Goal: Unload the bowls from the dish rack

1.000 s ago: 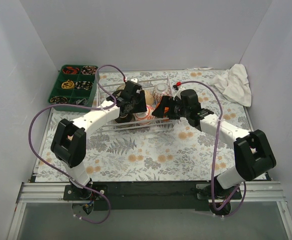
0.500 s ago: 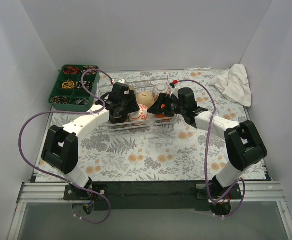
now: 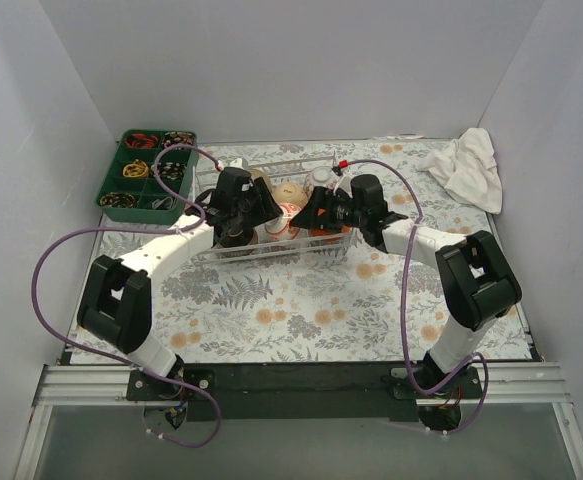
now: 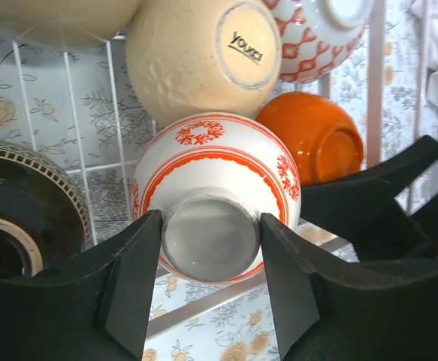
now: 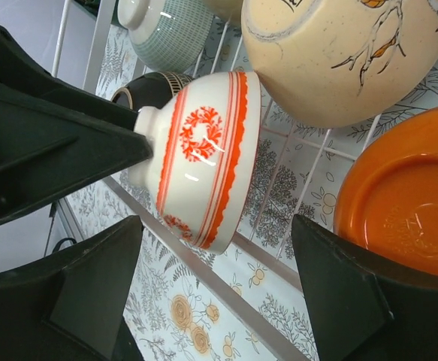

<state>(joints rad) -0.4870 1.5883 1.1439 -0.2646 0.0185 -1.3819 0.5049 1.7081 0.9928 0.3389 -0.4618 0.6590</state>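
We have both arms reaching into the dish rack [image 3: 267, 256], which sits at the far middle of the table [image 3: 301, 310] with the bowls packed between its wires. The left gripper [image 4: 209, 226] is closed about halfway on the red-patterned bowl [image 4: 212, 162]. Its two fingers press on opposite sides of the small foot ring, not the wide rim. That choice makes sense to us: the bowl lies tipped with its foot toward the wrist camera, and the foot is the one part narrow enough to pinch.

The body is crowded on all sides. The cream bowl [image 4: 196, 60] sits just behind, the orange bowl [image 4: 312, 139] just to the right and the dark brown bowl [image 4: 23, 203] to the left.

The right gripper [image 5: 215, 252] is spread wide and holds nothing. It hangs at the rack's near rail, facing the same bowl side-on, with the orange bowl beside one finger. It may be lined up for its own pick, to steady a neighbour or to take the same bowl from the left gripper — we cannot tell which.

The pinched bowl is inside the rack, and whether its rim rests on the wires is unclear. Whether a handover to the right gripper is wanted next, we cannot tell.
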